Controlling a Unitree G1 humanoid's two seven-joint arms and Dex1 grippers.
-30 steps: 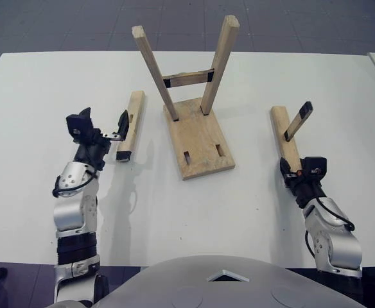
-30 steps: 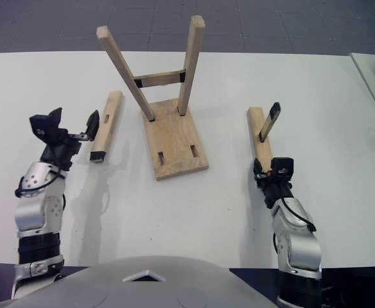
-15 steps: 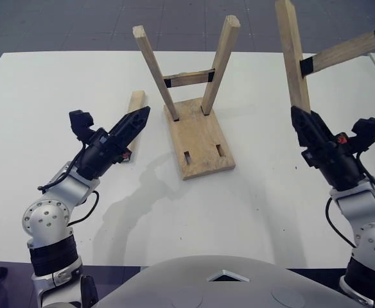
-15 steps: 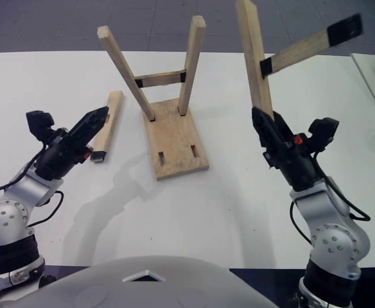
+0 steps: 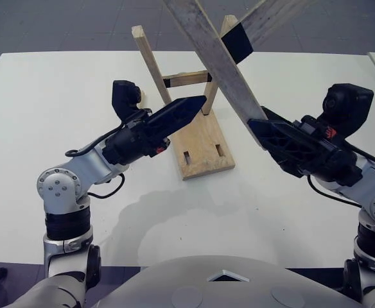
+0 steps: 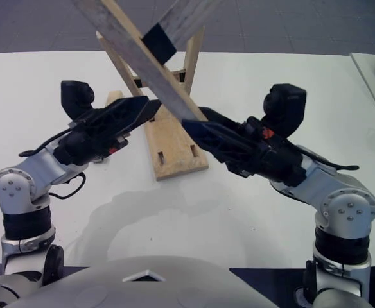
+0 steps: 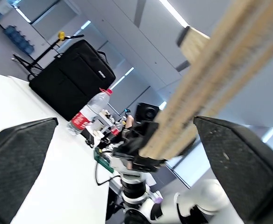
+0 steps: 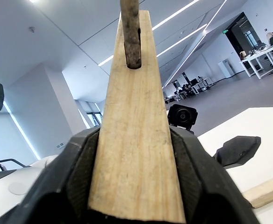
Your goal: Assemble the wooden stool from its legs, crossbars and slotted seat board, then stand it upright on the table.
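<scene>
Over the seat board [image 5: 201, 137] — a held leg [image 5: 214, 59] crosses.

Right gripper [image 8: 135, 154] clamps a wooden leg [image 8: 137, 102] between 2 fingers [image 8: 82, 163]; crossbar [image 8: 131, 32] seemingly slotted into it.

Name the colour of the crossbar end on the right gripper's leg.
Crossbar end at that leg is black; left eye view shows it best.

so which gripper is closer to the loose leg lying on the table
Left. The left gripper, open, is right by the loose leg, left of the seat board. The right gripper is across the board, shut on the held leg.
</scene>
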